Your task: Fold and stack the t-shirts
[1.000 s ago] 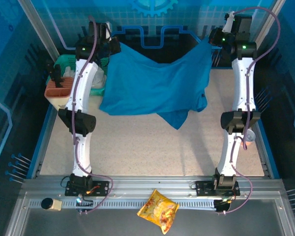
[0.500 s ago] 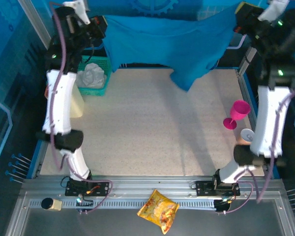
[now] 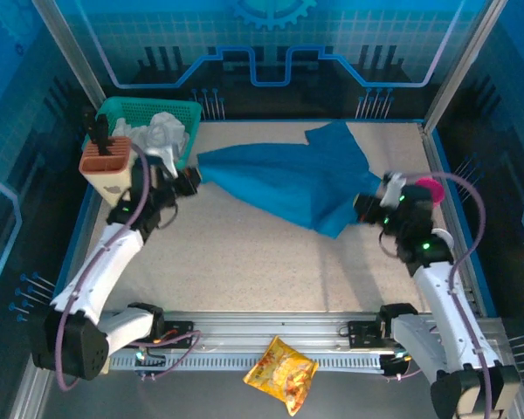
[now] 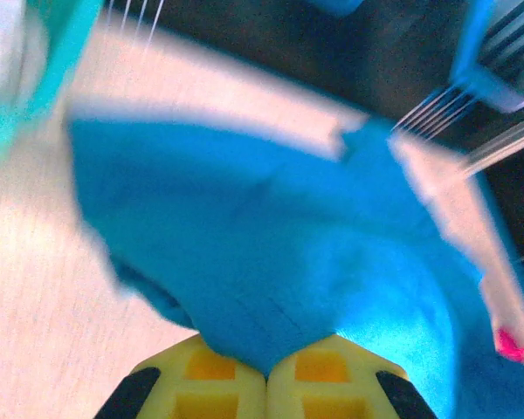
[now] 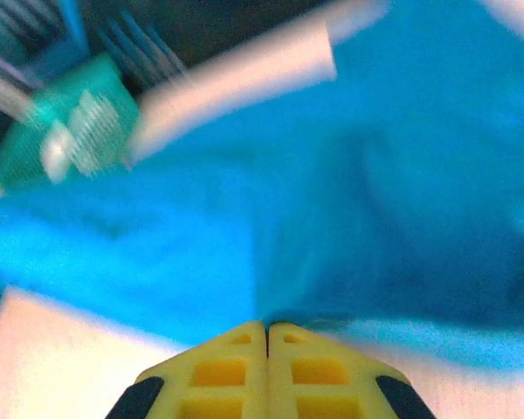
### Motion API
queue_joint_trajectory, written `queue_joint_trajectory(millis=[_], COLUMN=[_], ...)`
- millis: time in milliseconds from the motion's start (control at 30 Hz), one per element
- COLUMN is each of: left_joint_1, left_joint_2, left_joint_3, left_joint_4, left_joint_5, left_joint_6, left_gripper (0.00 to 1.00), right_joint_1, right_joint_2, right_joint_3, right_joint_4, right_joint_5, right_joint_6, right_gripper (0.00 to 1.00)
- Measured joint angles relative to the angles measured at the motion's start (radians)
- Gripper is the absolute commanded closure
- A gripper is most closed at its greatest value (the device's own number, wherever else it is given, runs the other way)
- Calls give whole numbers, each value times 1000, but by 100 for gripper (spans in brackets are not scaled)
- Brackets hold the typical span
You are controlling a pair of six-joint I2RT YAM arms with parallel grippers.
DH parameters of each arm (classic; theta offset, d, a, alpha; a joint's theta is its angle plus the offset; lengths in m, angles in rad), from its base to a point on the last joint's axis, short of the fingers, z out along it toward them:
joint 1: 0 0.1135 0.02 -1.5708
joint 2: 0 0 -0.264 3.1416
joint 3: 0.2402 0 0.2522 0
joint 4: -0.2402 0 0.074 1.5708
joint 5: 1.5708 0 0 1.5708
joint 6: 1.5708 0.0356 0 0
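The teal-blue t-shirt (image 3: 288, 179) is held up over the table (image 3: 244, 253), its left corner pinched in the left gripper (image 3: 190, 181)'s closed jaws, its right edge pinched likewise by the right gripper (image 3: 364, 208), a green basket (image 3: 188, 109) just off its left end, a pink cup (image 3: 430, 188) just off its right.

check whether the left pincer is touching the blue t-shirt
Touching. The left wrist view shows the left pincer shut on the t-shirt, fabric pinched where its yellow tips meet.
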Motion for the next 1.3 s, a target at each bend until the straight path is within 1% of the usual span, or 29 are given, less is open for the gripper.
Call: queue_joint_trajectory(millis=[100, 200, 400, 633, 767, 900, 1000, 1133, 1200, 1300], left_joint_1=[-27, -61, -65, -57, -33, -22, -19, -19, -19, -15], left_joint_2=[10, -13, -121, -113, -67, 33, 111, 148, 144, 120], left_joint_3=[-167, -226, -228, -228, -227, -209, -199, -199, -199, -199], left_joint_4=[-2, -22, -118, -270, -304, -320, -320, -329, -336, -362], left_joint_5=[4, -2, -76, -175, -202, -208, -208, -208, -208, -208], left_joint_6=[-65, -100, -133, -150, -151, -151, -151, -151, -151, -151], left_gripper=[100, 100, 100, 100, 100, 100, 100, 100, 100, 99], right_joint_1=[54, 88, 104, 114, 113, 100, 99, 99, 99, 100], right_joint_2=[-63, -118, -126, -117, -110, -50, -3, 14, -1, -46], right_joint_3=[-118, -124, -109, -91, -1, 108, 145, 132, 96, -4], right_joint_4=[-114, -190, -357, -468, -499, -497, -496, -530, -542, -552], right_joint_5=[4, 16, 80, 167, 230, 239, 238, 238, 236, 228], right_joint_6=[38, 62, 97, 153, 179, 183, 183, 183, 193, 240], right_gripper=[100, 100, 100, 100, 100, 100, 100, 100, 100, 100])
